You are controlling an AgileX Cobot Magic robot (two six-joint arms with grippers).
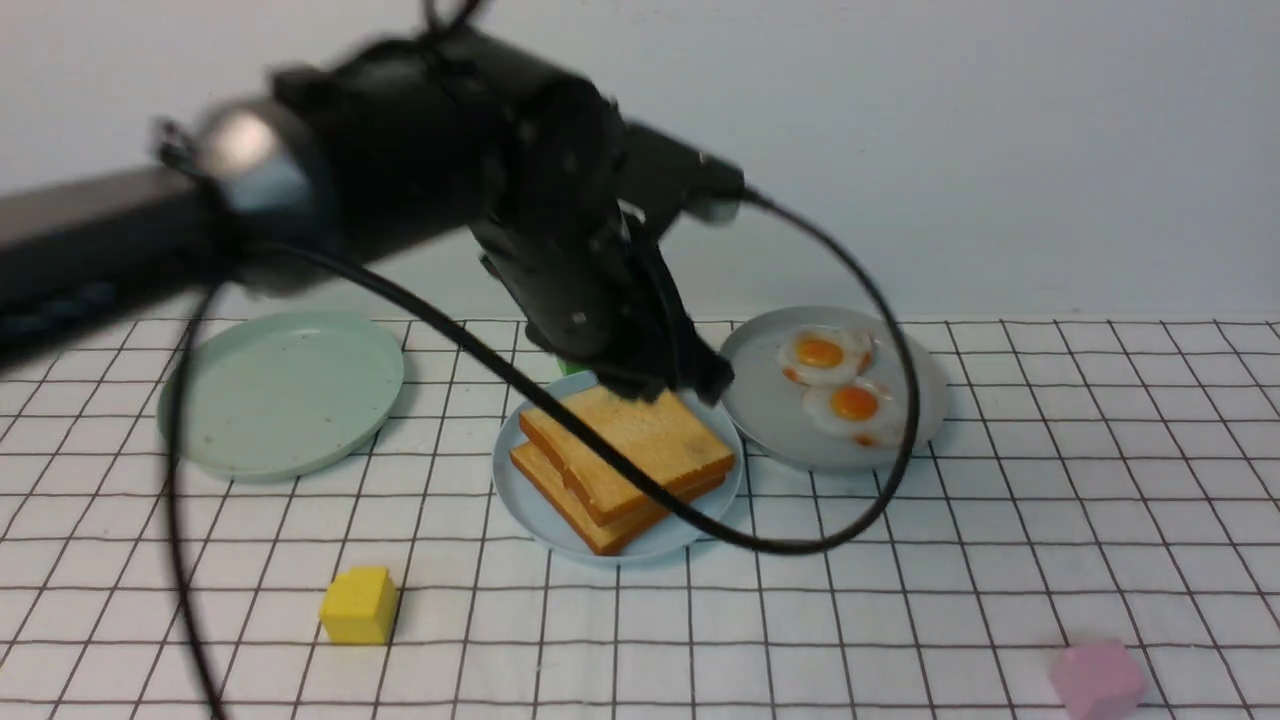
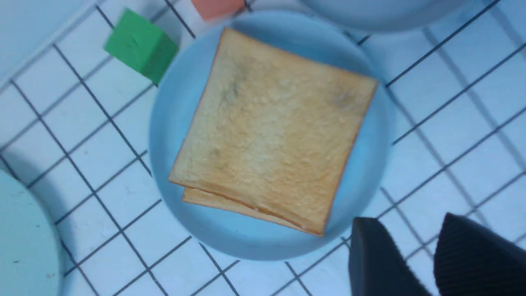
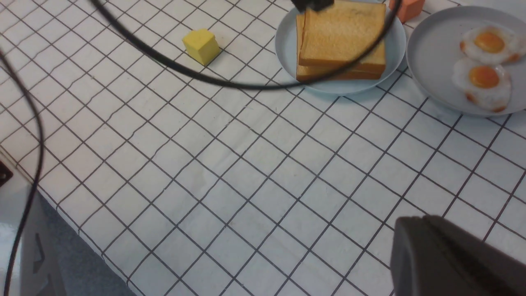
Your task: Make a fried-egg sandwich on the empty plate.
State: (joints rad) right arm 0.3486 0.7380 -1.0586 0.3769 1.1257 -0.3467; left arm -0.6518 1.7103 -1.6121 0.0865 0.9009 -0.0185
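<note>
Two golden toast slices lie stacked on the light blue plate (image 1: pixel 520 500): the top slice (image 1: pixel 640 440) is turned slightly over the lower slice (image 1: pixel 580 510). In the left wrist view the top slice (image 2: pixel 271 131) covers nearly all of the lower one (image 2: pixel 213 200). Two fried eggs (image 1: pixel 822 353) (image 1: pixel 855 403) lie on the grey plate (image 1: pixel 760 410) to the right. My left gripper (image 1: pixel 670 385) hangs well above the table, open and holding nothing (image 2: pixel 404 224). My right gripper (image 3: pixel 415 222) is shut and empty, over bare cloth well short of the plates.
A pale green plate (image 1: pixel 285 390) sits at the left. Around the plates are a yellow cube (image 1: pixel 358 605), a pink cube (image 1: pixel 1095 680), a green cube (image 2: pixel 141 45) and an orange cube (image 2: pixel 218 7). The left arm's black cable (image 1: pixel 800 545) loops low across the toast plate.
</note>
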